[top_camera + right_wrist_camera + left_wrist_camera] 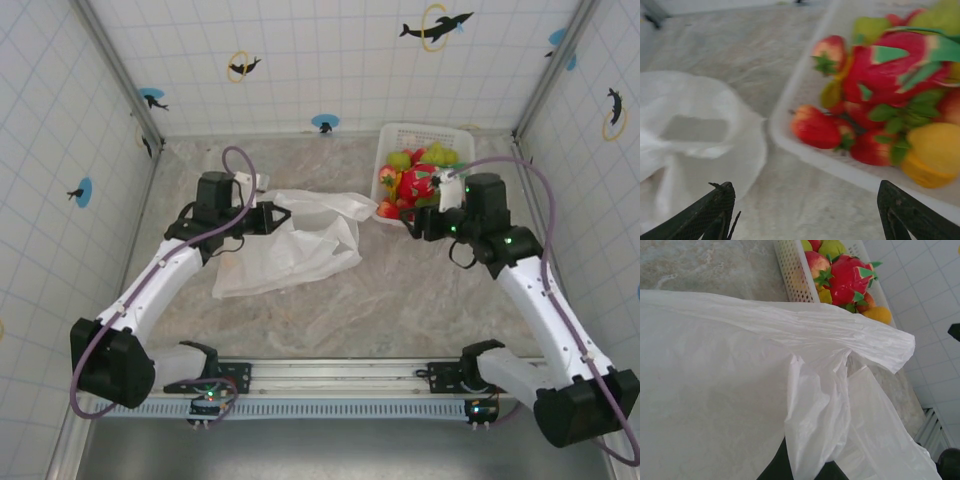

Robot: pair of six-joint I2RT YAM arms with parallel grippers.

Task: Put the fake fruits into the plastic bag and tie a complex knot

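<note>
The plastic bag lies crumpled and mostly flat on the table's left-centre, one handle stretching right toward the basket. My left gripper is shut on the bag's upper edge; in the left wrist view a fold of the bag runs up between its dark fingers. The fake fruits sit piled in a white basket: a dragon fruit, strawberries, a yellow-orange fruit and green ones. My right gripper is open and empty, by the basket's near left corner.
The basket rim lies just ahead of the right fingers, with the bag's handle end to its left. Tiled walls close in the marble table on three sides. A metal rail runs along the near edge.
</note>
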